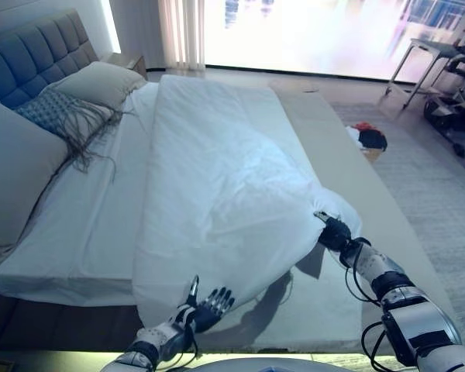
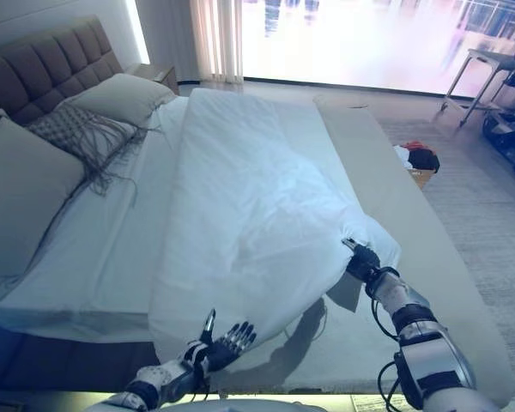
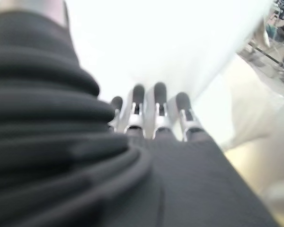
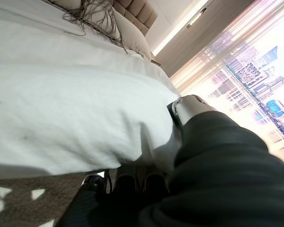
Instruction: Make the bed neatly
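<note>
Evidently the right hand pinches the white duvet's corner to pull it square; the left hand hovers spread below the hem.

A bedroom in a home or hotel: a wide bed with a tufted headboard, pillows and a fringed cushion beside a white duvet. Sheer curtains frame a bright floor-to-ceiling window, and a basket of clothes sits on the carpet.
</note>
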Tool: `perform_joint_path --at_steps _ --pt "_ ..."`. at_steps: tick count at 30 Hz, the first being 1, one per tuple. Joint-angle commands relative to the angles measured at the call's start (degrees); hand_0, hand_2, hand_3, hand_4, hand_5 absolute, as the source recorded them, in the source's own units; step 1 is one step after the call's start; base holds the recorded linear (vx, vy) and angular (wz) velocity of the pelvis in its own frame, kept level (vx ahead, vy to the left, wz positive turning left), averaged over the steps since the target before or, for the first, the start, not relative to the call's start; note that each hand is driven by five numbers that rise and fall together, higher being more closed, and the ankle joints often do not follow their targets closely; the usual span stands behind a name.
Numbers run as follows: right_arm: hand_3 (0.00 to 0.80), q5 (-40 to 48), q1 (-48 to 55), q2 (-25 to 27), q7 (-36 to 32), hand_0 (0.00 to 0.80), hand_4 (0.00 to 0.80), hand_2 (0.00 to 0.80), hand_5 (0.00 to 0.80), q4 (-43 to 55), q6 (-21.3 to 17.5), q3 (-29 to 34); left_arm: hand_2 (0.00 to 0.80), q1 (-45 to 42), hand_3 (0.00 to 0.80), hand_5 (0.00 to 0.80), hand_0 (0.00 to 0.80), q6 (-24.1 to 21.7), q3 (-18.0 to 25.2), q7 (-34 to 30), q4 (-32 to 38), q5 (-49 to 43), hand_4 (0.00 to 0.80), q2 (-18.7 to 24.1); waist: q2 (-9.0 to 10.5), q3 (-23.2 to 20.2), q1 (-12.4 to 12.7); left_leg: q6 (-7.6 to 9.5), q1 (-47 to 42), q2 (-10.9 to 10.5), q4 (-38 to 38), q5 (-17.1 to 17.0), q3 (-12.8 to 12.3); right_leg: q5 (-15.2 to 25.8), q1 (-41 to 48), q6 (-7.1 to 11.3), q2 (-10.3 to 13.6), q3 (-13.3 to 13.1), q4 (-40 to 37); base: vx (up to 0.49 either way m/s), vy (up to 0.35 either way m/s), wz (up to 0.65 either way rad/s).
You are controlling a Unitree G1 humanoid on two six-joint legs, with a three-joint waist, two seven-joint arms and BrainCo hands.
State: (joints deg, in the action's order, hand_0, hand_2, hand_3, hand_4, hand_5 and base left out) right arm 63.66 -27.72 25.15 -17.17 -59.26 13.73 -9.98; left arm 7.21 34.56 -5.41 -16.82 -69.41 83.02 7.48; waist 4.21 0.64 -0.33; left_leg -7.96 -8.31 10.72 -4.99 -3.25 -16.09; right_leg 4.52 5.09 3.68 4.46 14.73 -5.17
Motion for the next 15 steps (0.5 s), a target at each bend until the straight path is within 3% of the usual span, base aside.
perform_joint_path --at_steps 1,7,15 --pt "0.800 2.2 -5.0 1.4 -1.6 0.800 0.800 0.800 0.800 3.5 -4.4 3.5 0.000 3.4 0.000 0.000 0.000 5.5 -0.4 6.7 -5.4 3.9 0.000 -2.7 3.65 1.1 1.1 -0.73 0.5 3.9 0.0 1.3 -1.5 -0.3 0.9 4.95 3.4 2.8 0.2 0.009 -0.090 -0.03" --pt "0.800 3.0 -4.6 0.6 -0.9 0.800 0.800 0.800 0.800 4.1 -5.0 3.4 0.000 3.0 0.000 0.000 0.000 7.8 0.2 14.2 -7.8 2.3 0.000 -1.9 6.12 2.7 1.5 -0.94 2.4 5.5 0.0 0.7 -1.7 0.4 -1.1 4.98 2.3 2.8 0.2 -0.018 -0.103 -0.06" --pt "0.800 4.2 -3.6 -0.1 -1.1 0.800 0.800 0.800 0.800 5.3 -4.1 3.4 0.000 4.5 0.000 0.000 0.000 6.9 2.2 16.5 -9.6 1.5 0.000 0.2 8.15 3.4 1.2 -1.08 3.2 6.8 0.0 0.5 -1.6 0.7 -2.2 4.95 1.2 2.0 0.2 0.025 -0.076 -0.07"
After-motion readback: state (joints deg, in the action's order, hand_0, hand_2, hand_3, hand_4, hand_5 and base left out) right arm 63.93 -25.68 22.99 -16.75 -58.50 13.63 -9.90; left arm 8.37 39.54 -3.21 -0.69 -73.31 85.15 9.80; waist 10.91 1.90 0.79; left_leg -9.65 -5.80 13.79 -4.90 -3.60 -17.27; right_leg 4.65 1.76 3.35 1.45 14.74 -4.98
